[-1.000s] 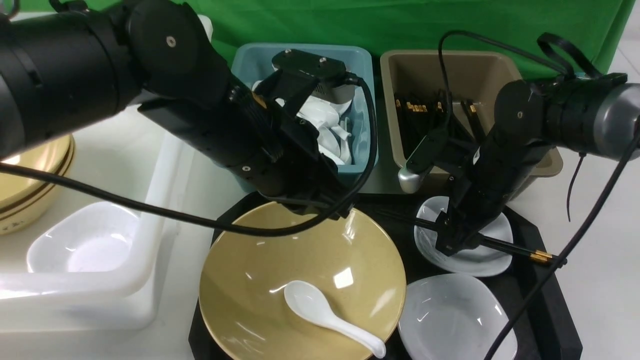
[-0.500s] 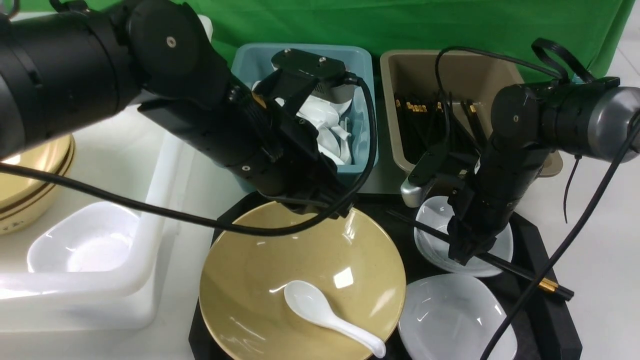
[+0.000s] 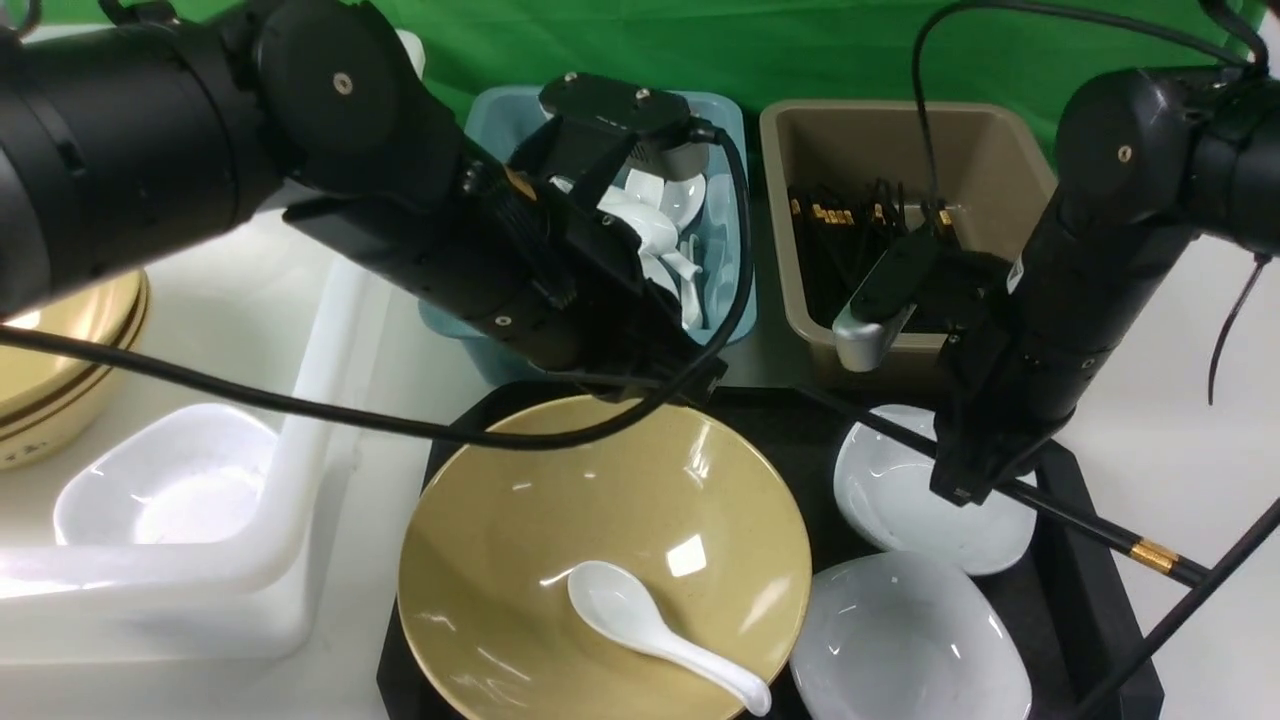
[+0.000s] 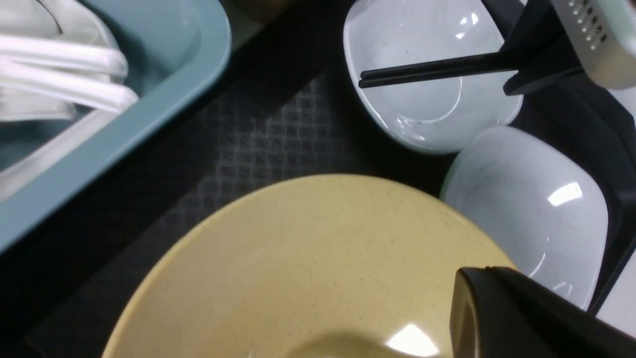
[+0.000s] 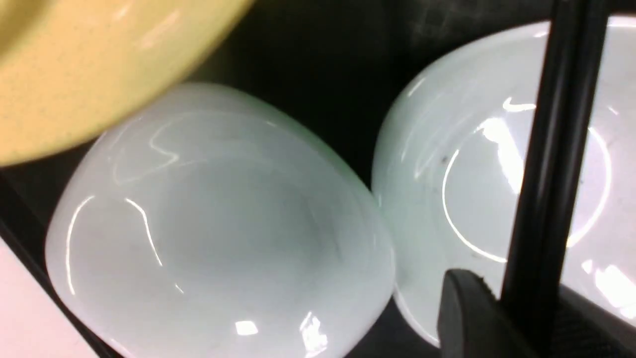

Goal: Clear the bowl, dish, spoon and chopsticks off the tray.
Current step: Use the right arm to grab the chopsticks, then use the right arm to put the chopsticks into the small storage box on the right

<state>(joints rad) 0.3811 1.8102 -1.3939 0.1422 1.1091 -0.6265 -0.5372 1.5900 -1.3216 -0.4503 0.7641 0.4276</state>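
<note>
The mustard-yellow bowl (image 3: 600, 540) sits on the black tray (image 3: 1085, 600) with the white spoon (image 3: 655, 635) lying inside it. My left gripper (image 3: 690, 390) hovers at the bowl's far rim; one finger (image 4: 521, 313) shows over the bowl's inside (image 4: 308, 278), and the other is hidden. My right gripper (image 3: 965, 485) is shut on the black chopsticks (image 3: 1100, 525) near their middle and holds them slanted above a white dish (image 3: 900, 500). Their gold-banded end points out past the tray's right edge. A second white dish (image 3: 905, 640) sits nearer on the tray.
A teal tub (image 3: 725, 270) of white spoons and a brown tub (image 3: 900, 140) of chopsticks stand just behind the tray. A white bin (image 3: 300, 420) holding a white dish and stacked yellow bowls (image 3: 60, 370) are on the left. A green cloth hangs behind.
My right gripper has risen and moved right with the chopsticks, lifting them off the far white dish. My left arm has shifted only slightly.
</note>
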